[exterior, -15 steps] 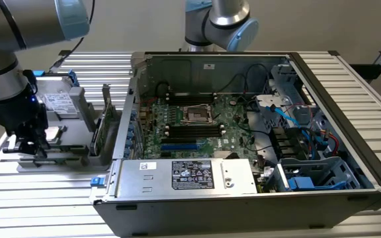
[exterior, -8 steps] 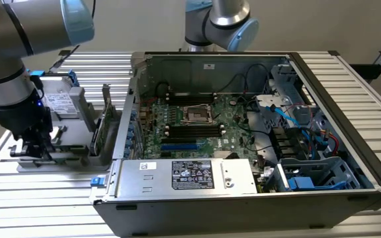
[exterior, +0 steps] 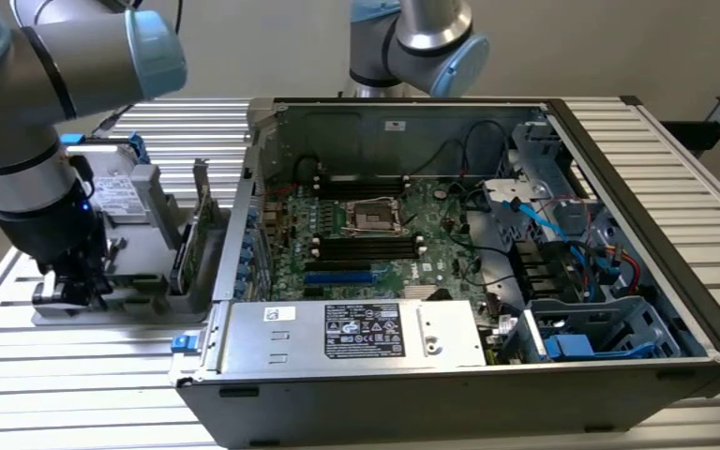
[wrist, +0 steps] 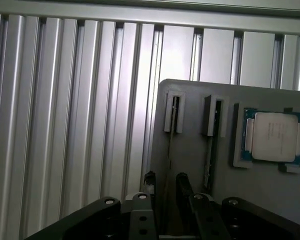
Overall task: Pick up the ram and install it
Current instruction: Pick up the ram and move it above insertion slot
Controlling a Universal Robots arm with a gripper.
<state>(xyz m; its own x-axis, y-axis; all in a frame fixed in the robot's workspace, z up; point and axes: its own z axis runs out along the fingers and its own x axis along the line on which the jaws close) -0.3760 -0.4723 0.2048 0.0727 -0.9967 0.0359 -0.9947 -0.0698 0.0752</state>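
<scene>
Ribbed aluminium table (exterior: 660, 150) carries the open computer case (exterior: 460, 375); at its nine o'clock, exterior view, stands the grey holder (wrist: 190, 150). We see the gripper (wrist: 165, 179), fingers apart, straddling the slotted ram (wrist: 170, 150); off-centre closure could tilt or jam it.

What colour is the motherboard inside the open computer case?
Green; the motherboard shows best in the exterior view.

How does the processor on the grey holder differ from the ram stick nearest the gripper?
The ram stands on edge, long and thin; the processor lies flat, nearly square. The ram lies in line with the open gripper; the processor sits to one side. Both rest on the grey holder.
</scene>
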